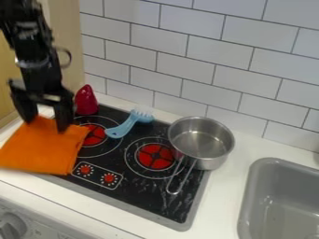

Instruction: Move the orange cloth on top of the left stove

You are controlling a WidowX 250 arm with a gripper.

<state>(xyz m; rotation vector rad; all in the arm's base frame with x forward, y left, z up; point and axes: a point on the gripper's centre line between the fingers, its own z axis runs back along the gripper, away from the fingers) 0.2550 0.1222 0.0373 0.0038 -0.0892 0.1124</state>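
While the counter [249,163] carries the stove [156,198], here's the cloth [44,149] lapping over its left edge, one corner on the left burner [94,134], the pot [205,144] well off to the right. Up at the upper left, the gripper [45,123] is at the cloth's back edge, fingers [64,114] spread wide, and a shallow pinch there could let the fabric slip out or fold under! Drag it too low and it may sweep the brush [128,126] along, or catch the red cone [86,100] and topple it.
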